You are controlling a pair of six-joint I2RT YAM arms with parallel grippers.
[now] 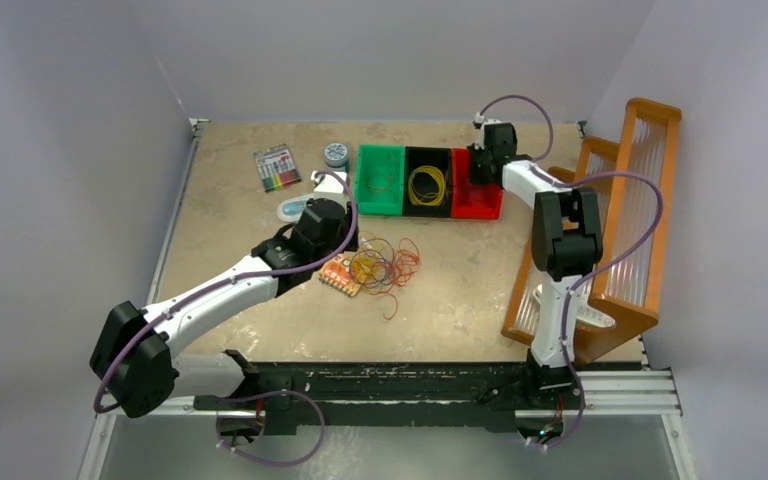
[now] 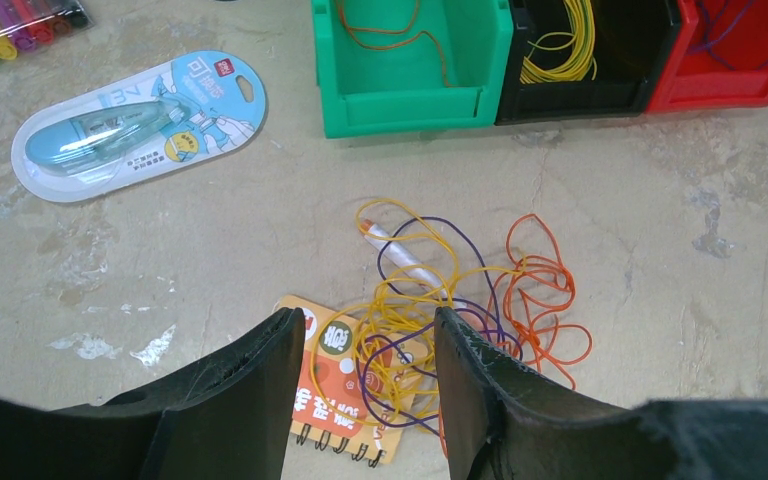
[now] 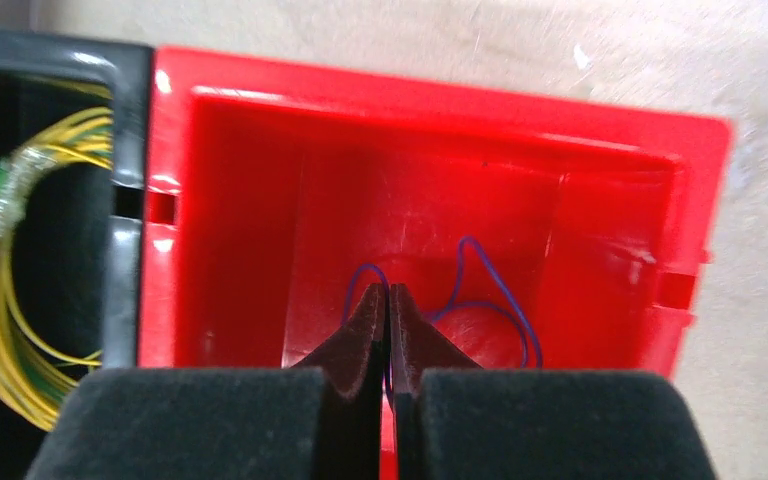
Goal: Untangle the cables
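Left gripper: hovers over the near middle of the table, jaws partly apart with nothing between them, straddling the near-left edge of the tangle.
Spiral notebook: small and orange, lying flat under the near-left edge of the tangle and touching it.
Tangle of cables: lies on the table in the middle of the scene. Yellow loops sit in the centre with purple threaded through them, and orange-red loops spread out to the right.
White stick: lies inside the far-left loops; too small to name.
Handling: probably feather-light, limp and a little springy. A pulled strand is likely to drag its neighbours along, and wire this fine can slip from the pads. The notebook may snag and lift with it.
Where to hold: probably the orange-red loops on the right, which stand clear of the yellow. Pinch one outer loop and draw it away slowly.
Correction-tape pack: far left, well apart from the tangle.
Green bin: far centre, with an orange wire inside.
Black bin: touches the green bin's right side and holds a yellow coil.
Red bin: rightmost in the row, with a purple wire on its floor.
Right gripper: far right, over the red bin, fingers pressed together. The purple wire loops just behind the tips, but I cannot tell whether a strand is pinched.
Progress: judged partway through, with some of each colour binned and most of it knotted on the table.
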